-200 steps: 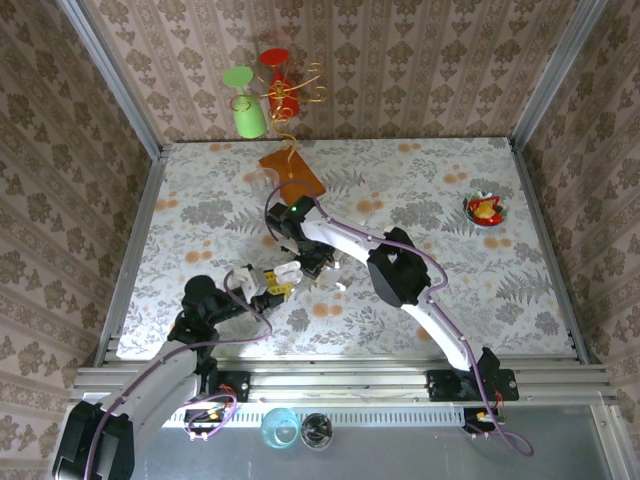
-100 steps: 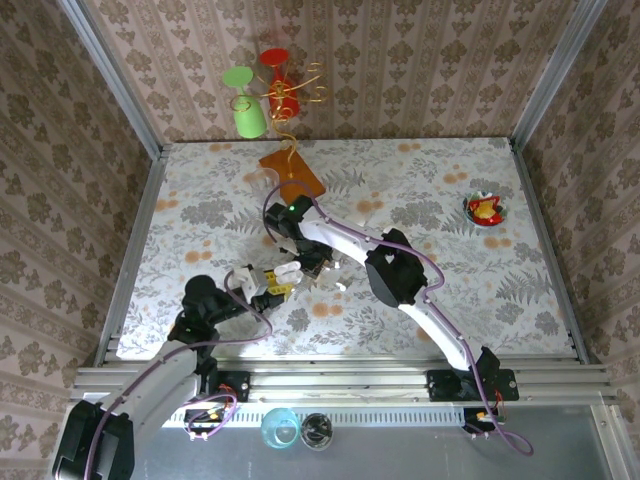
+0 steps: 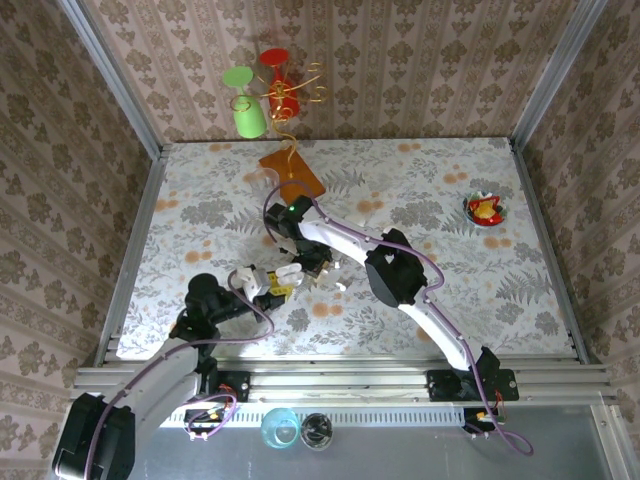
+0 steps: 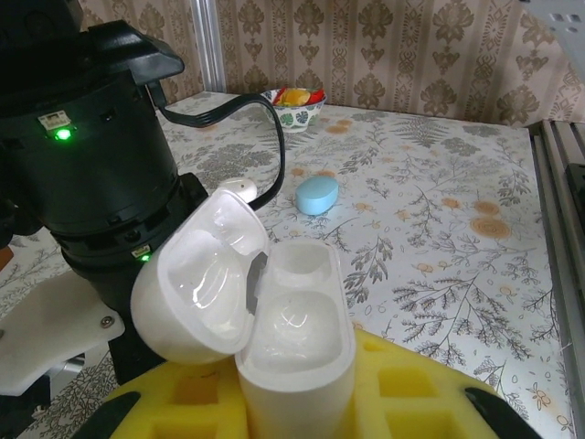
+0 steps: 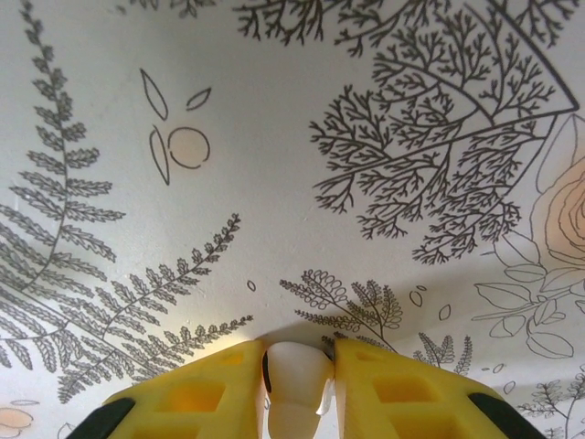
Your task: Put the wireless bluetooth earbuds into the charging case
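Left gripper (image 4: 292, 407): jaws narrow, clamped on the lower body of the white charging case (image 4: 297, 338). The case is held upright with its lid (image 4: 196, 283) swung open to the left, presumably so the wells face up and the case cannot skid during insertion. Wells look empty (the far one is partly hidden by the lid).

Right gripper (image 5: 299, 375): yellow pads pinch one white earbud (image 5: 292, 389), low over the floral tablecloth (image 5: 274, 183). In the top view it sits just beside the case.
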Controlling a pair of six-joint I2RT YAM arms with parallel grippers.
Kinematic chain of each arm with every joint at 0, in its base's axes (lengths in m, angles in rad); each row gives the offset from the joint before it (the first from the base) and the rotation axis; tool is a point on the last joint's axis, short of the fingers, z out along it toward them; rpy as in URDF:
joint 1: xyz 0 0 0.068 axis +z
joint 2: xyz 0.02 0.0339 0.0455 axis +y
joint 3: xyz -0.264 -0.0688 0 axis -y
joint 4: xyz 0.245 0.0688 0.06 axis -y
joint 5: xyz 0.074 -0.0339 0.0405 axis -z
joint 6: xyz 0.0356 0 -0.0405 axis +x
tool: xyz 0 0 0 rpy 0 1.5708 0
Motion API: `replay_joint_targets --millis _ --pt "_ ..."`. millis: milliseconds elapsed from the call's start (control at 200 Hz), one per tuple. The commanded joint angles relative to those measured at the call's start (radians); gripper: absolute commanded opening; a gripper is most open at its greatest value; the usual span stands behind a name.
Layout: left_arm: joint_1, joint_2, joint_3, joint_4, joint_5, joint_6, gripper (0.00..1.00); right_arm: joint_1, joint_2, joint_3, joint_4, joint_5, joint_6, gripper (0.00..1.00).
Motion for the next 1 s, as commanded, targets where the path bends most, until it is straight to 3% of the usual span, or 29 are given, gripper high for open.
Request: replay_joint_targets --millis 0,245,595,995 --pt "0.006 0.000 0.004 0.005 -0.008 0.027 0.01 -0.016 -0.077 -0.071 0.094 0.009 0.030 0.27" --pt "0.006 0.003 0.004 0.017 -0.022 0.026 0.01 -0.045 -0.283 -0.293 0.325 -0.038 0.071 0.26" --pt "0.006 0.043 0.012 0.101 -0.037 -0.023 0.01 -0.117 -0.670 -0.755 0.856 -0.189 0.155 0.26" --pt "-0.010 0.302 0.070 0.406 -0.043 -0.108 0.01 -0.202 -1.051 -1.206 1.474 -0.459 0.296 0.24"
